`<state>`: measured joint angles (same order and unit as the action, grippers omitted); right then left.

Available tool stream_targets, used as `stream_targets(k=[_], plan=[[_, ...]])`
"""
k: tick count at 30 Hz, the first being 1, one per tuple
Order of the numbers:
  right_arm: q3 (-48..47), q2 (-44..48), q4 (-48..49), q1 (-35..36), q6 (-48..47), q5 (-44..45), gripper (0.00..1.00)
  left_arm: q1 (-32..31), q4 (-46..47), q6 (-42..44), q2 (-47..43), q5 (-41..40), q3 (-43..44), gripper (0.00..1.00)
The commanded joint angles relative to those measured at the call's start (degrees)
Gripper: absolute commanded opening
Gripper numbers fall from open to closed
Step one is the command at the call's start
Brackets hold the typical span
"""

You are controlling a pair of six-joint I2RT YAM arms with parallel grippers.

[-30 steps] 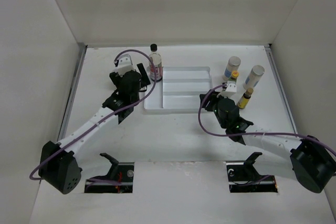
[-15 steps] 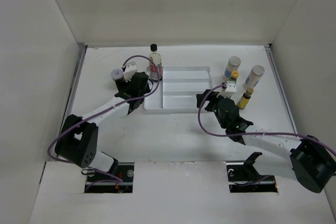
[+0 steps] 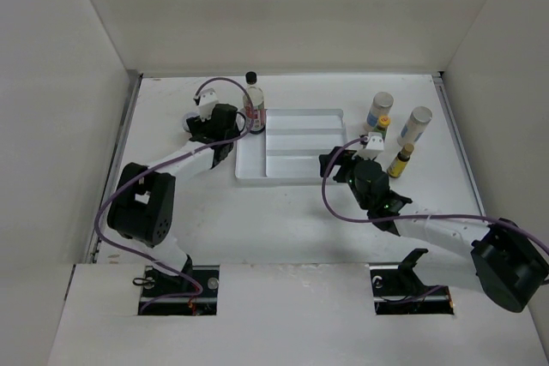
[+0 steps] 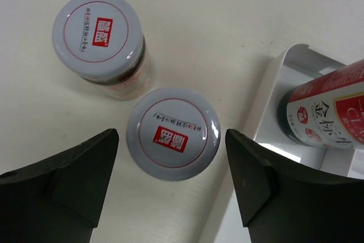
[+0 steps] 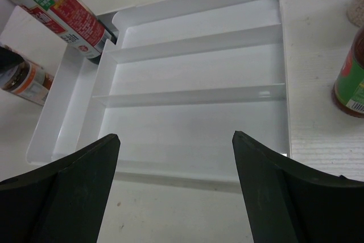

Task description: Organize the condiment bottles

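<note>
In the left wrist view two short red-labelled jars with pale lids stand on the table, one (image 4: 98, 32) farther off and one (image 4: 173, 134) directly under my open, empty left gripper (image 4: 172, 140). Its fingers straddle that jar from above. The clear black-capped bottle (image 3: 254, 102) stands in the white tray's (image 3: 300, 152) back left corner and also shows in the left wrist view (image 4: 333, 112). My right gripper (image 3: 336, 163) is open and empty at the tray's near right side (image 5: 176, 139). Two shakers (image 3: 378, 111) (image 3: 415, 124) and two yellow-capped bottles (image 3: 382, 126) (image 3: 400, 160) stand right of the tray.
The white stepped tray (image 5: 193, 118) has three long compartments, with only the black-capped bottle (image 5: 62, 9) in it. One jar (image 5: 25, 81) shows just left of it. White walls enclose the table on the left, back and right.
My left arm has folded in and its gripper has moved down, now over the jars and hiding them in the top view. The right arm has barely moved.
</note>
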<state>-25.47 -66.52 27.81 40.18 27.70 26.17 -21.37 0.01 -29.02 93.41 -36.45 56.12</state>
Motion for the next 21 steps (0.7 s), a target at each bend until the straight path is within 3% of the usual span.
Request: stream_targets(k=[1, 5, 9, 16, 21], plan=[[-2.47, -0.28, 3.3, 0.38, -0.11, -0.95, 0.87, 0.67, 2.98, -0.25, 1.6, 1.38, 3.38, 0.72], [-2.21, -0.01, 3.3, 0.38, -0.02, -1.04, 0.87, 0.84, 3.68, -0.25, 1.08, 0.68, 2.42, 0.55], [-1.95, 0.51, 3.3, 0.38, 0.16, -1.04, 0.87, 0.76, 4.21, -0.43, -2.69, 0.06, -0.39, 0.44], [-1.77, 0.43, 3.83, 0.38, 0.25, -1.04, 0.87, -2.75, 5.7, 0.45, -15.43, -4.33, -3.47, 0.39], [-1.51, 1.13, 3.92, 0.29, 0.16, -0.86, 0.86, -8.11, 6.49, 3.61, -17.12, -4.95, 0.39, 0.38]])
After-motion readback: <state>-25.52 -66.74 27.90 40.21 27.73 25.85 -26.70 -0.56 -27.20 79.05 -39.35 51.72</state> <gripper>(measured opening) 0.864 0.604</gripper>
